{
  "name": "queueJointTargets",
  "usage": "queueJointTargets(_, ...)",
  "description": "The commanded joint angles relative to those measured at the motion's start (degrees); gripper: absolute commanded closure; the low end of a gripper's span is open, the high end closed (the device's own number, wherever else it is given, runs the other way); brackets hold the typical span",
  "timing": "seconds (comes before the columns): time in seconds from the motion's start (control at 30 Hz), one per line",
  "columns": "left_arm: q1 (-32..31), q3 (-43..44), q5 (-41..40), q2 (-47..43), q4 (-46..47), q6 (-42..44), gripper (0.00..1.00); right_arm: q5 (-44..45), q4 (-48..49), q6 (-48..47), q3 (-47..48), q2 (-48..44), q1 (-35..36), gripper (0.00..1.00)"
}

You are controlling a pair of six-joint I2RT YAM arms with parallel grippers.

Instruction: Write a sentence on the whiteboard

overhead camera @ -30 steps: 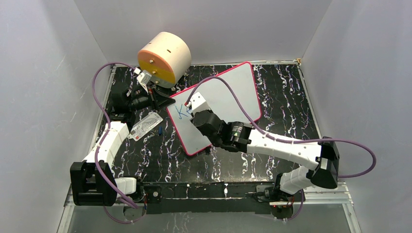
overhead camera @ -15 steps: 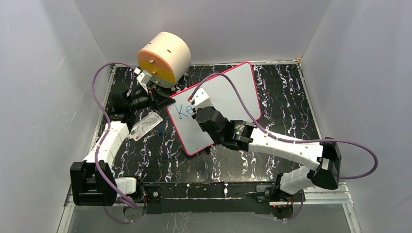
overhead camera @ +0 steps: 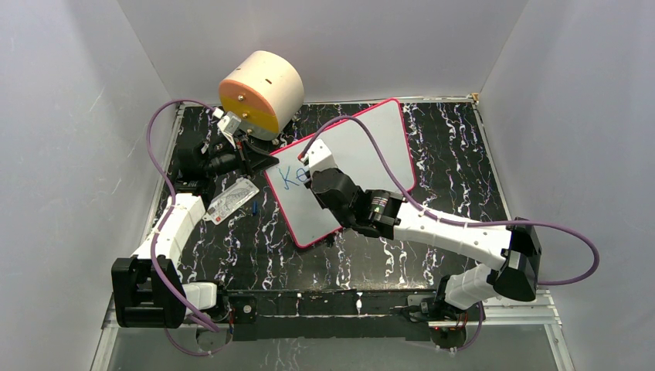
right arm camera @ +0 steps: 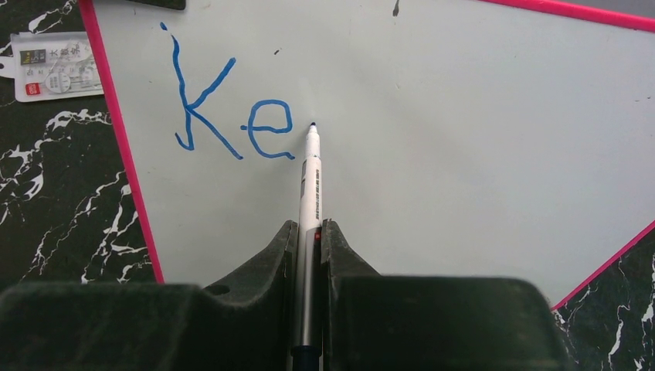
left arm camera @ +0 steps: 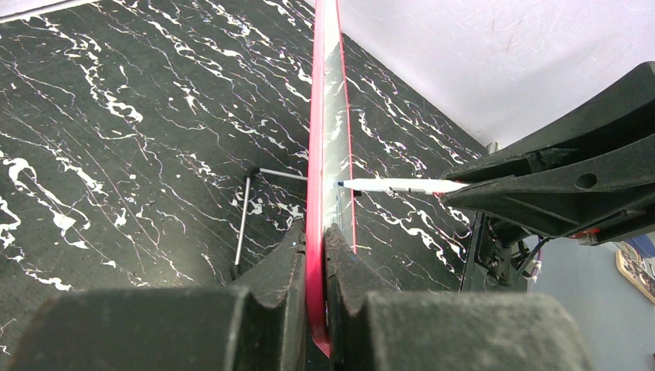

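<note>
The whiteboard (overhead camera: 363, 147), white with a pink-red border, stands tilted on a wire stand. It also shows edge-on in the left wrist view (left arm camera: 315, 154) and from the front in the right wrist view (right arm camera: 463, 139). The sentence (right arm camera: 232, 116) reads "Ke" in blue so the top view shows it small (overhead camera: 292, 177). My left gripper (left arm camera: 315, 236) is shut on the board's pink edge at its left corner (overhead camera: 259, 161). My right gripper (right arm camera: 310, 228) is shut on a white marker (right arm camera: 310, 178), whose tip sits just right of the "e". In the top view the right gripper (overhead camera: 309, 171) is over the board.
A cream and orange cylinder (overhead camera: 261, 93) lies at the back left. A small white printed card (overhead camera: 230, 202) and a blue marker cap (overhead camera: 254, 209) lie left of the board. The wire stand (left arm camera: 246, 220) props the board. Grey walls enclose the black marbled table (overhead camera: 448, 178).
The "e" has been completed after the "K". My right gripper moved the marker slightly right along the board. The left gripper has not moved.
</note>
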Motion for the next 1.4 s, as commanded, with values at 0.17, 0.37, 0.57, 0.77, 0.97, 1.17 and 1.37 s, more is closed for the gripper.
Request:
queueJointTargets(0.17,-1.3,-1.5,2.7,-0.6,-1.3,5.2,1.0,2.0,1.0,0.8,-0.4,0.3,-1.4,1.0)
queueJointTargets(0.37,-1.3,-1.5,2.7,-0.6,-1.3,5.2,1.0,3.7,0.5,0.7,-0.7,0.0,-1.9,1.0)
queueJointTargets(0.57,-1.3,-1.5,2.8,-0.6,-1.3,5.2,1.0,4.8,1.4,0.3,-0.7,-0.3,-2.2,1.0)
queueJointTargets(0.77,-1.3,-1.5,2.9,-0.6,-1.3,5.2,1.0,5.0,3.4,-0.6,-1.0,-0.6,-2.3,1.0)
queueJointTargets(0.97,-1.3,-1.5,3.0,-0.6,-1.2,5.1,1.0,4.6,6.0,-2.0,-1.1,-0.8,-2.3,1.0)
queueJointTargets(1.17,-1.4,-1.5,3.1,-0.7,-1.2,5.1,1.0,4.0,7.7,-3.2,-0.9,-0.7,-2.4,1.0)
queueJointTargets(1.37,-1.4,-1.5,3.1,-0.6,-1.1,5.1,1.0,1.4,8.4,-3.7,-0.7,-0.9,-2.2,1.0)
